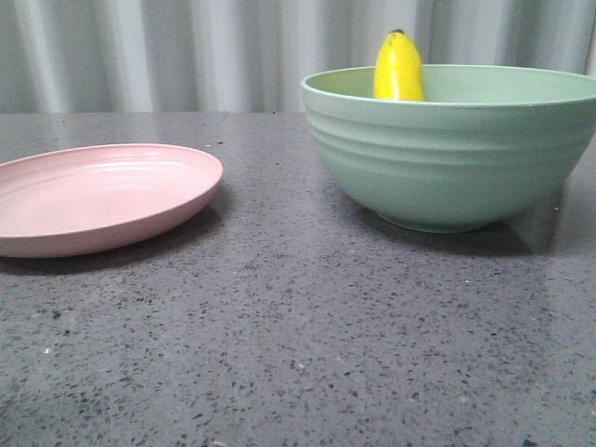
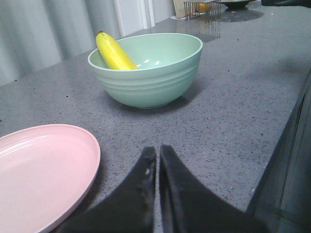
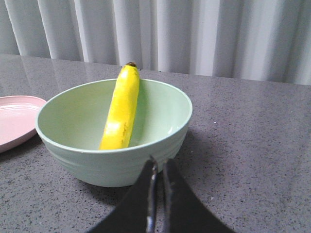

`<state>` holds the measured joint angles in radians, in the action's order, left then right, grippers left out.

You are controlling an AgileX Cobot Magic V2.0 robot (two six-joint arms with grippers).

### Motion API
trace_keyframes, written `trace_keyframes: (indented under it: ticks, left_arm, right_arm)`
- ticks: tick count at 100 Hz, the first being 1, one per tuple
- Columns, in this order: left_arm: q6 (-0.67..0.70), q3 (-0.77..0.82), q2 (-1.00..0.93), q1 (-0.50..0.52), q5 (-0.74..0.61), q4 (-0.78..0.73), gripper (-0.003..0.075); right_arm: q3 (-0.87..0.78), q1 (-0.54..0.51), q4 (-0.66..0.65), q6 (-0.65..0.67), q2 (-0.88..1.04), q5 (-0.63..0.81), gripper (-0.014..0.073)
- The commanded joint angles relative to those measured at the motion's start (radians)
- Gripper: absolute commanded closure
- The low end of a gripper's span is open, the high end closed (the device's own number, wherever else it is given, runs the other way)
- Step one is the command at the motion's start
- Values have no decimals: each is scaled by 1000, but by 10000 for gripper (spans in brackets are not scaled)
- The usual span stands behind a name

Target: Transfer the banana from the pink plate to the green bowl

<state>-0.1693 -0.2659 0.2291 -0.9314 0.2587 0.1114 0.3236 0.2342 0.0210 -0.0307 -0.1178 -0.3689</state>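
The yellow banana [image 1: 398, 67] leans inside the mint-green bowl [image 1: 447, 158], its dark tip poking above the far rim. It also shows in the left wrist view [image 2: 114, 52] and the right wrist view [image 3: 121, 109]. The pink plate [image 1: 93, 196] lies empty to the left of the bowl. My left gripper [image 2: 157, 154] is shut and empty, low over the table beside the plate [image 2: 39, 174]. My right gripper [image 3: 159, 167] is shut and empty, just in front of the bowl [image 3: 112, 160]. Neither gripper shows in the front view.
The table is dark speckled stone [image 1: 298, 354], with pale curtains behind. In the left wrist view a wire rack [image 2: 200, 8] and a dark dish stand far off on the table, and the table's edge [image 2: 286, 145] drops away beside my gripper.
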Motion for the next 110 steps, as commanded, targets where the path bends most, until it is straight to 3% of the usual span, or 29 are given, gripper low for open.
trace_keyframes:
  ticks: [1, 74, 90, 110]
  left_arm:
    - [9, -18, -35, 1, -90, 14, 741]
    - [9, -3, -46, 9, -90, -20, 741]
    - [88, -3, -46, 120, -119, -34, 741]
    - [117, 25, -48, 390, -240, -34, 741]
  right_arm:
    - [7, -1, -12, -4, 33, 79, 662]
    - [-5, -1, -12, -4, 50, 44, 663]
    - [-5, -1, -12, -4, 50, 44, 663]
    - [-5, -1, -12, -4, 50, 44, 663]
